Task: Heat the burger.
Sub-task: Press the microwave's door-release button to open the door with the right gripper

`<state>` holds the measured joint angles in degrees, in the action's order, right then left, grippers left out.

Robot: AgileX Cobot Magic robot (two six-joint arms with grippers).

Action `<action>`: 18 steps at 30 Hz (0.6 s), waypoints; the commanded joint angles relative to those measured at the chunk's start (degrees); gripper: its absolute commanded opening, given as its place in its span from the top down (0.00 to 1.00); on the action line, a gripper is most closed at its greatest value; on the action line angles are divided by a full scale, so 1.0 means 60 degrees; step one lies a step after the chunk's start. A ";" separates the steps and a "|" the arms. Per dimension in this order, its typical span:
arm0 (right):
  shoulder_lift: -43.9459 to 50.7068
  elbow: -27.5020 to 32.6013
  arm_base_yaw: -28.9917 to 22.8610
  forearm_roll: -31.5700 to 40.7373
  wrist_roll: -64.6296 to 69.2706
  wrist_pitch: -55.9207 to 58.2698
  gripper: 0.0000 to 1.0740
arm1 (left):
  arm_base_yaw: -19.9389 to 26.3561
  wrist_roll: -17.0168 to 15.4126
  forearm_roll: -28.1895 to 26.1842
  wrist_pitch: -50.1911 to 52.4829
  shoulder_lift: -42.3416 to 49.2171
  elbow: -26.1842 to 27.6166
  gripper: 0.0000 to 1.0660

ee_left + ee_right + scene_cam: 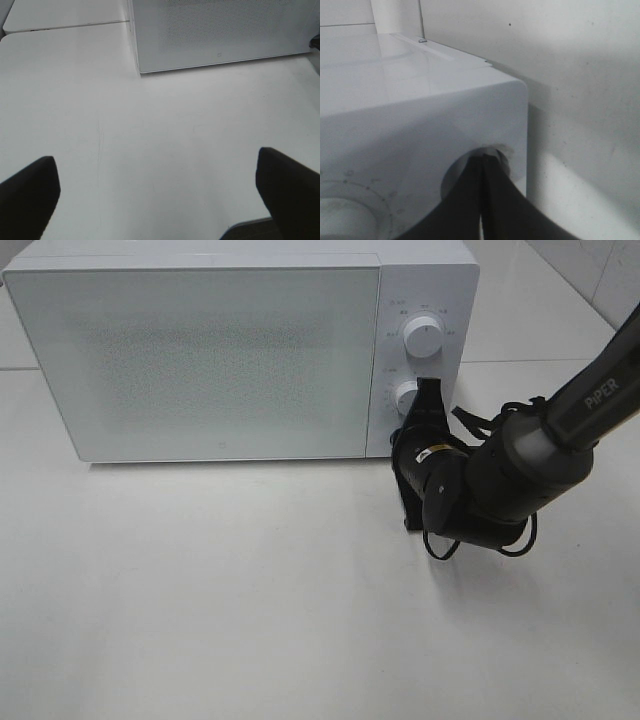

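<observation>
Microwave at the back, one tool on each side.
The microwave (200,360) sits at the back of the tabletop (200,590). The upper knob (424,337) is above the lower knob (405,396), where the right tool (428,390) is. The left tool (155,154) hangs before its left corner.

Left gripper (155,156): its 2 dark fingers (29,196) stand wide apart, with only bare white table (165,115) showing between them. A white microwave (220,30) stands on the table ahead, well apart from the gripper, door closed, dotted panel visible. 1 faint thin scratch (99,140) marks the tabletop.
</observation>
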<state>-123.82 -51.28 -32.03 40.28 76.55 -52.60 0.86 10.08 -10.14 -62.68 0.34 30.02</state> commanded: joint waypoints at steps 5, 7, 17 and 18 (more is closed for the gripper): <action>-0.0095 -0.1241 0.0115 -0.0649 -0.0057 -0.2473 1.00 | -0.0038 -0.0076 0.0000 0.0143 0.0153 -0.0019 0.06; -0.0286 -0.1432 0.0115 -0.0754 -0.0038 -0.2884 1.00 | -0.0038 -0.0076 0.0000 0.0143 0.0153 -0.0019 0.06; -0.0439 -0.1537 0.0115 -0.0926 0.0010 -0.2913 1.00 | -0.0038 -0.0076 0.0000 0.0143 0.0153 -0.0019 0.06; -0.0439 -0.1537 0.0115 -0.0926 0.0010 -0.2913 1.00 | -0.0038 -0.0076 0.0000 0.0143 0.0153 -0.0019 0.06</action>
<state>-126.28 -54.55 -33.23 43.89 76.15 -55.06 0.86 10.08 -10.14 -62.68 0.34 30.02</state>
